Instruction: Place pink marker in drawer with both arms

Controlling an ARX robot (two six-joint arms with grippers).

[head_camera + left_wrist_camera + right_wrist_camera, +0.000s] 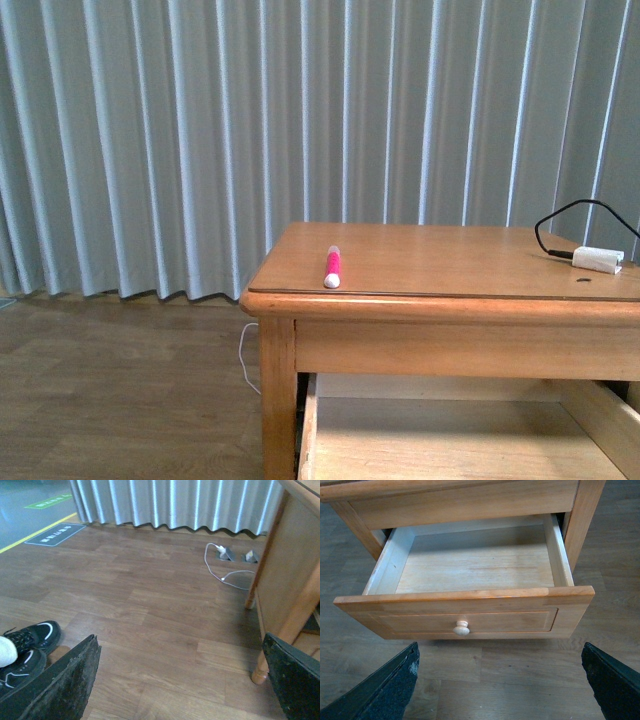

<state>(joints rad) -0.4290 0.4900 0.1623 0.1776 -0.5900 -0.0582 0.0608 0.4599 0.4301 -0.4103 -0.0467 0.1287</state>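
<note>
short hot-pink marker (333, 267) on wooden table (450, 262), near-left | honey wooden drawer (465, 596) open | left gripper (180, 680), right gripper (500, 685) spread wide

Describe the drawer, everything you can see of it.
The drawer is honey-coloured wood with a recessed panel front and a round pale knob at its centre. Its sides and floor are paler, bare wood. It stands pulled well out of the table, level, and holds nothing. Nothing else touches it.
</note>
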